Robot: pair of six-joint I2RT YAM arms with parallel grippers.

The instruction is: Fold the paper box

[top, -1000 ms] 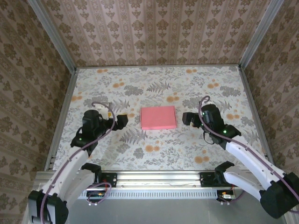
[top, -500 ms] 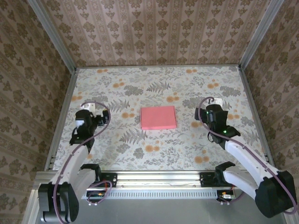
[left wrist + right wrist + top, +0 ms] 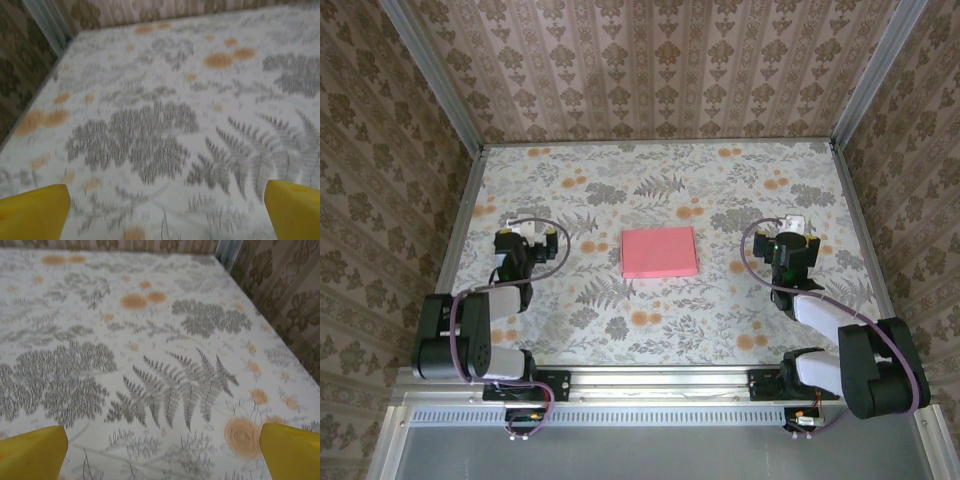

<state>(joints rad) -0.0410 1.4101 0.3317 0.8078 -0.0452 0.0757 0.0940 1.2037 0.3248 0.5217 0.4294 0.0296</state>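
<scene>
Floral table (image 3: 650, 180) carries the paper box (image 3: 660, 253) at its centre, a neat pink rectangle. Both arms have drawn back to the sides, well apart from it. The left gripper (image 3: 162, 212) and right gripper (image 3: 160, 452) gape wide, holding nothing, so folding looks finished.

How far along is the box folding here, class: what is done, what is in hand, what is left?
Done: the box lies as a neat pink rectangle in the middle of the table, with no flaps or tabs sticking out, so the folding looks finished. In hand: nothing; the left gripper and right gripper are open, empty and well off to either side. Left: probably nothing, though from above I cannot tell if the tabs are locked.
</scene>
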